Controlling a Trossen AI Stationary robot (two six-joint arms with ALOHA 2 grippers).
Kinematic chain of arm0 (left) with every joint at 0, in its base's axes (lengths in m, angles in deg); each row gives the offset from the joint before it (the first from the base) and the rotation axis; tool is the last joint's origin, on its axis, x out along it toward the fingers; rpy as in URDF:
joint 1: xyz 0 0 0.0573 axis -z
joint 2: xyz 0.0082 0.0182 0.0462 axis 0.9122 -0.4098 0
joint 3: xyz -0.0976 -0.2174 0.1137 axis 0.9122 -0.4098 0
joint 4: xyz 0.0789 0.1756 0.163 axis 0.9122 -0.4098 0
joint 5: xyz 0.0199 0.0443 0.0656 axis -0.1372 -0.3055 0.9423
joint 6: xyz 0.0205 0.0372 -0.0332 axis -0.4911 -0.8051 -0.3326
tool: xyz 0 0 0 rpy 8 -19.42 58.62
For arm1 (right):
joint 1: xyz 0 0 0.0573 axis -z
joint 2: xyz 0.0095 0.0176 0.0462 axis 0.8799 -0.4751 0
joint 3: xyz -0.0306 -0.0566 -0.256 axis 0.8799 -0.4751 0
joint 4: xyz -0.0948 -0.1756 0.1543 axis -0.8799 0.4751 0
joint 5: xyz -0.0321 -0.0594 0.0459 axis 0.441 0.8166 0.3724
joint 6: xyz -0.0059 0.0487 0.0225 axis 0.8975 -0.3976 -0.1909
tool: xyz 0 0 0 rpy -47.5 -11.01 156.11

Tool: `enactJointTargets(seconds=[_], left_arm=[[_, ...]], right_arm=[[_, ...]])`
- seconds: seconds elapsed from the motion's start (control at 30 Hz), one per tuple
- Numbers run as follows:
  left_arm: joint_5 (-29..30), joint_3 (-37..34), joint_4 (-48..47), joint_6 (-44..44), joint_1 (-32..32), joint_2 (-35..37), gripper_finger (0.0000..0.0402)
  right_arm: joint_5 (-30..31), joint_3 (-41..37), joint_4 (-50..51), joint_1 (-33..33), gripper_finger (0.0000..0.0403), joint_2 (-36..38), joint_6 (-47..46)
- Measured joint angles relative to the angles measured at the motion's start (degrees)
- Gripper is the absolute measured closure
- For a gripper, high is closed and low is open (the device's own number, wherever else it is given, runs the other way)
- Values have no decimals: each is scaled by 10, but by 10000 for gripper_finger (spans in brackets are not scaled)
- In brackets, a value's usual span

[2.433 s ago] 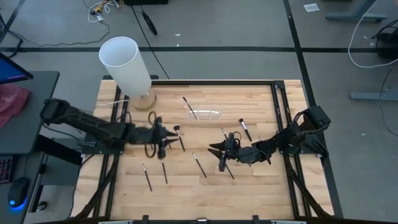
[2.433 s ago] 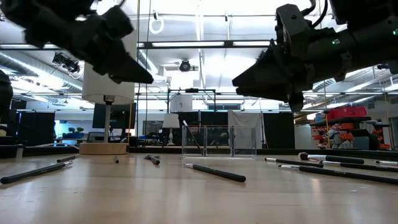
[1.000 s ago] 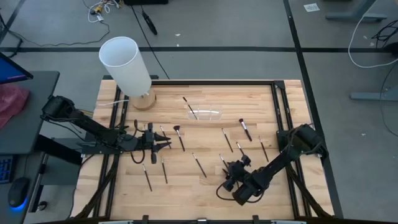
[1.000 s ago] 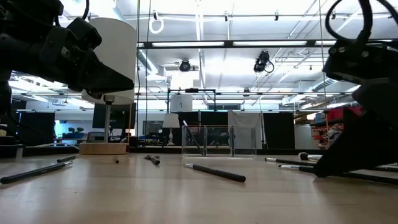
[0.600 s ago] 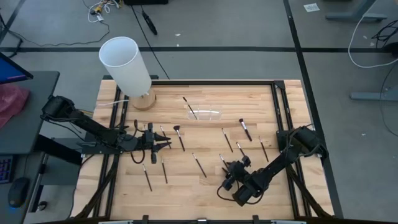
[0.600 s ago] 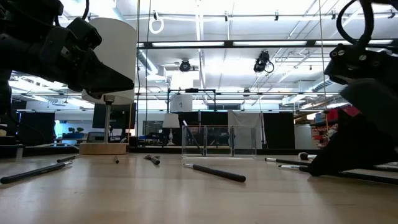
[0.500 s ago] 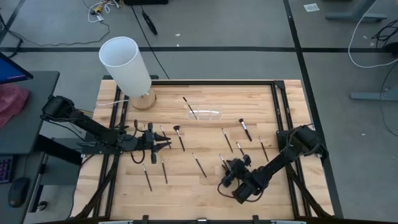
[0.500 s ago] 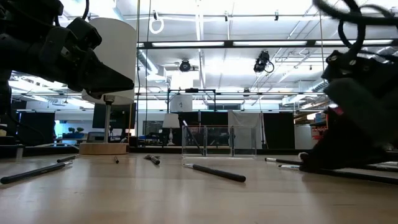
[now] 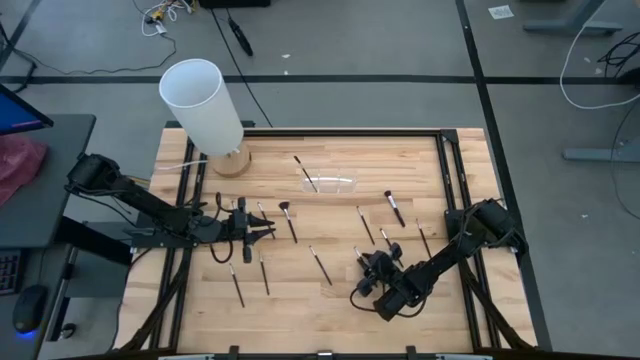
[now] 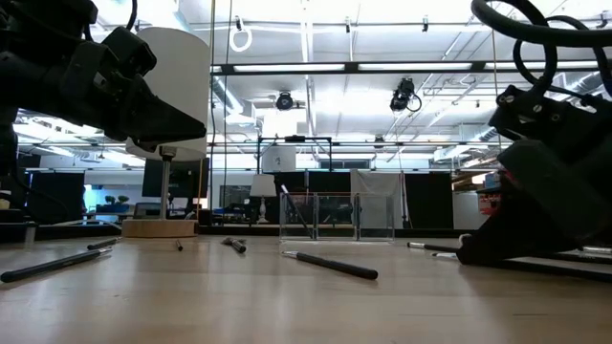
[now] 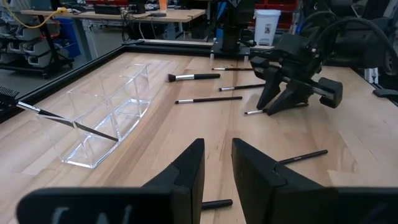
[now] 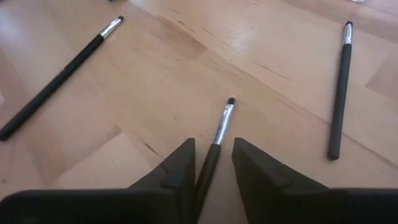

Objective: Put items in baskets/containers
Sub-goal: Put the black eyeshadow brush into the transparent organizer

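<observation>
Several thin dark brushes lie flat on the wooden table (image 9: 300,300). The clear holder (image 9: 330,184) stands toward the far edge, with one brush (image 11: 68,121) leaning in it. My right gripper (image 12: 214,146) is low over the near right part of the table, slanting down. It is open, and its fingers stand on either side of the handle of a small silver-collared brush (image 12: 222,121) that lies on the wood. My left gripper (image 11: 216,162) hovers over the left middle (image 9: 268,228), open by a narrow gap with nothing between its fingers.
A tall white cylinder (image 9: 205,105) on a wooden base stands at the far left corner. Other brushes lie close to my right gripper (image 12: 339,93) (image 12: 59,78). A black frame (image 9: 445,170) runs along the table's edges.
My right gripper has sunk toward the table and shifted a little toward the table's right, coming down around the small brush. My left arm has shifted and turned a little.
</observation>
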Motion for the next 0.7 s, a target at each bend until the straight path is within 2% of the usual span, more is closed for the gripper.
enactJointTargets(seconds=[0.43,0.7], left_arm=[[0,0,-1,2,0,0,319],[-9,0,2,4,0,0,319]], right_arm=[[-8,0,10,-3,390,1,46],[6,-4,-36,-14,392,17,55]])
